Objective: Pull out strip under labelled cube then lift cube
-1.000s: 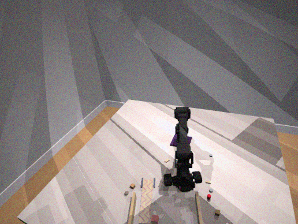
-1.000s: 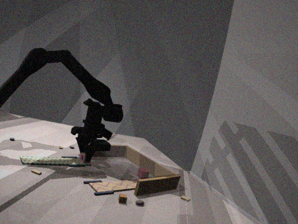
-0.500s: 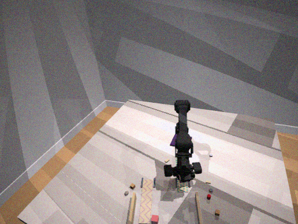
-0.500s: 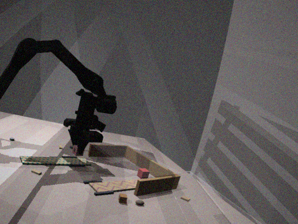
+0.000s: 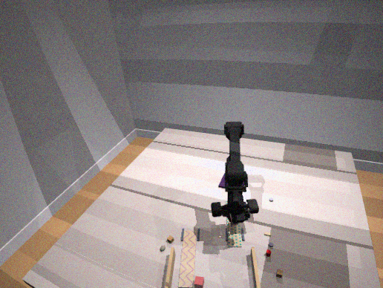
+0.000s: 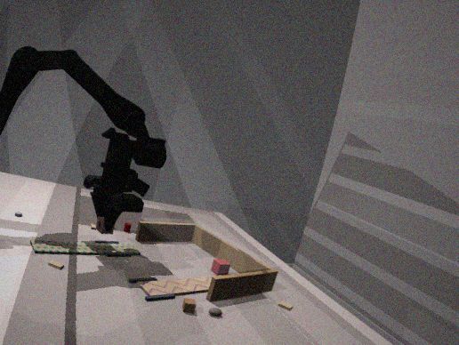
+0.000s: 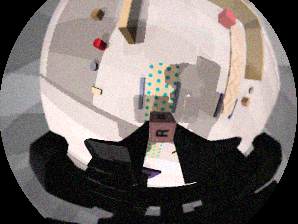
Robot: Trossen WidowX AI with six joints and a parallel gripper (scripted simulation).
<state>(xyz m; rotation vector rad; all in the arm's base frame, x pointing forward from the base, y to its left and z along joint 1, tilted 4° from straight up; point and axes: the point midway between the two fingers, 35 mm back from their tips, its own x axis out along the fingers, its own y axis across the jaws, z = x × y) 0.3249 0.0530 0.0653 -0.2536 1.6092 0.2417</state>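
The labelled cube (image 6: pixel 101 224) (image 7: pixel 162 132), dull pink with a black R, is between the fingertips. My gripper (image 6: pixel 105 228) (image 7: pixel 160 123) is shut on it and holds it above the dotted strip; in the top view the arm hides the cube. The cream strip with teal dots (image 5: pixel 234 242) (image 6: pixel 58 249) (image 7: pixel 159 80) lies flat on the table between two dark rails, its near end outside the wooden walls. The zigzag strip (image 5: pixel 188 256) (image 6: pixel 178 285) (image 7: pixel 233 75) lies beside it, with an unmarked red cube (image 5: pixel 199 281) (image 6: pixel 221 267) (image 7: pixel 226 18) near its far end.
Wooden walls (image 5: pixel 169 267) (image 6: pixel 242 284) (image 7: pixel 128 22) stand around the area beyond the strips. A red cylinder (image 5: pixel 268 252) (image 6: pixel 127 228) (image 7: pixel 100 44), a brown cube (image 5: pixel 170 239) (image 6: pixel 189 305) and a grey pebble (image 5: pixel 162 248) (image 6: pixel 215 312) lie outside. A purple patch (image 5: pixel 223 182) (image 7: pixel 151 173) lies near the arm.
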